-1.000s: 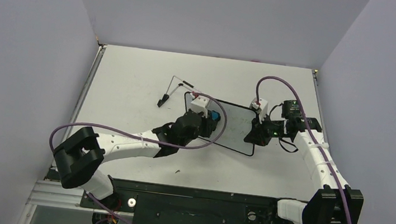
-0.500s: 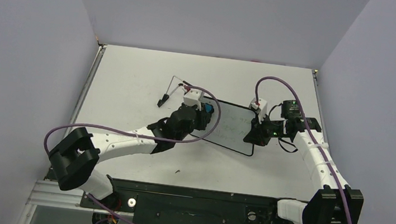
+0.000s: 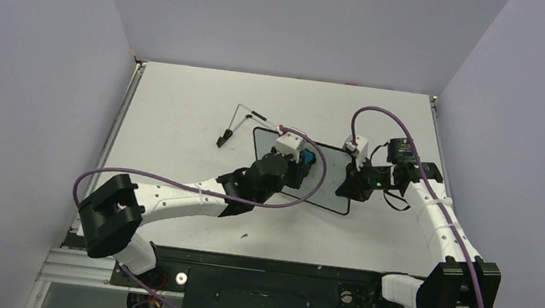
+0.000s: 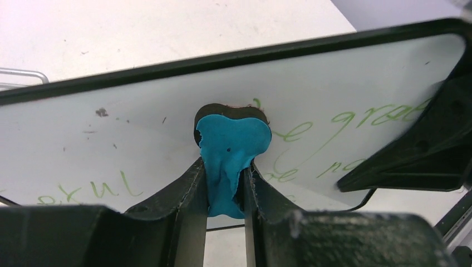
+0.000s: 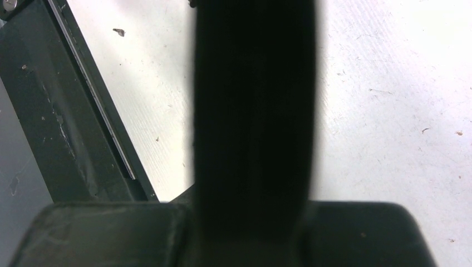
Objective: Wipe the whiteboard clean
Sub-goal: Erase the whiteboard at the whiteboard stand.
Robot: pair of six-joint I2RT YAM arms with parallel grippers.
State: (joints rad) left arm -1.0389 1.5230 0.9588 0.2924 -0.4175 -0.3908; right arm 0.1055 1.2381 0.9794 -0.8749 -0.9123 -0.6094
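Observation:
The whiteboard lies mid-table, tilted, with faint green handwriting on its right part and bottom left. My left gripper is shut on the small blue eraser and presses its dark pad against the whiteboard near the upper middle. My right gripper grips the board's right edge; one of its black fingers lies over the board's right corner. In the right wrist view a dark blurred bar fills the space between the jaws.
A thin silver wire stand lies on the table just left of and behind the board. Purple cables loop over both arms. A dark rail shows at the left of the right wrist view. Walls close in on three sides.
My left gripper moved the eraser left toward the board's upper left corner, then back right to its upper middle. The right gripper and the board stayed put.

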